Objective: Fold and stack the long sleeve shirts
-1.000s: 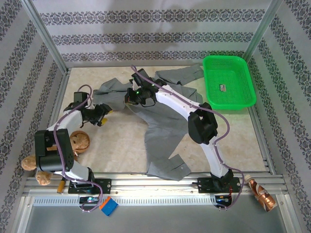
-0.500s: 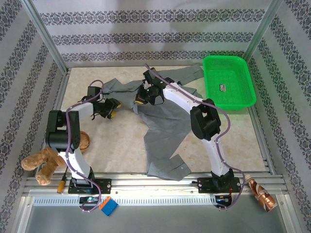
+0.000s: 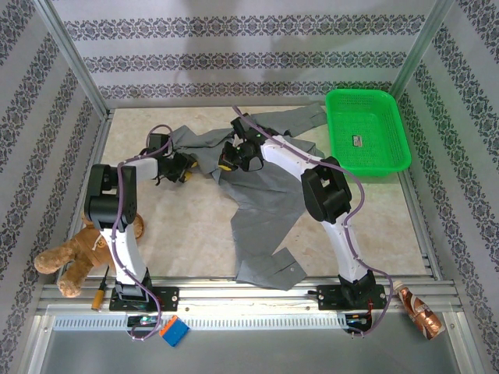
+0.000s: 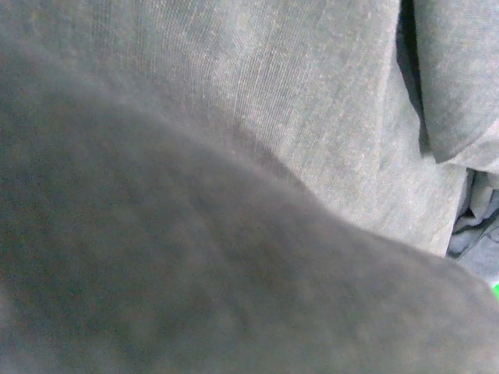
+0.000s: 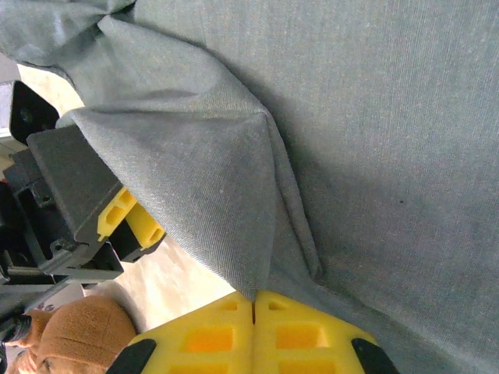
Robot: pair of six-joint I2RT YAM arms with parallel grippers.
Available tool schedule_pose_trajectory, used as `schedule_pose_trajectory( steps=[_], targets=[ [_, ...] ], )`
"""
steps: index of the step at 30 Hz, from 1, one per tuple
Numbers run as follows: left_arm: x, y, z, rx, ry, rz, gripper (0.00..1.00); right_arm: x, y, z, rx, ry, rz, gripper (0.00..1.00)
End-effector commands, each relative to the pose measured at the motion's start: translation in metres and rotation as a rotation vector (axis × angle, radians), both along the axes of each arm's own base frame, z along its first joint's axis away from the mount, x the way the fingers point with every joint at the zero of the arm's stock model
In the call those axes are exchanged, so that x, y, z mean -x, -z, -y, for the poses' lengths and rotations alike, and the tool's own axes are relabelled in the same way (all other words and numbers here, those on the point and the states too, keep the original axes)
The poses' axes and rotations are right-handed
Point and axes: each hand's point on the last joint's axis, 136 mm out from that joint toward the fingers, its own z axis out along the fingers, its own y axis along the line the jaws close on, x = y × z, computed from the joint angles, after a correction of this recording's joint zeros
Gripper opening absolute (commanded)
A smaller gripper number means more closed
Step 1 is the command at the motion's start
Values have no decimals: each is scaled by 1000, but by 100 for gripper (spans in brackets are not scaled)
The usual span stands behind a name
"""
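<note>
Only one long sleeve shirt (image 3: 269, 199) lies on the table (image 3: 171, 241). It is plain grey and rumpled, spread from the far middle toward the near edge, with one sleeve reaching toward the single green basket (image 3: 333, 140) at the far right. The right gripper (image 5: 253, 300) is clenched on a raised fold near the shirt's left edge. The left gripper (image 3: 185, 167) sits just beside it with cloth draped over it; I cannot tell whether it grasps anything. One brown plush toy (image 3: 74, 253) lies at the near left.
</note>
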Motion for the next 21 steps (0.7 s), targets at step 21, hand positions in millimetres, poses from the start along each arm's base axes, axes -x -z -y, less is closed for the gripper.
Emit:
schedule_pose_trajectory(
  steps=[21],
  targets=[
    [90,-89,-87,-405,438,-167,6,59,18,-8,20,-133,-65,0]
  ],
)
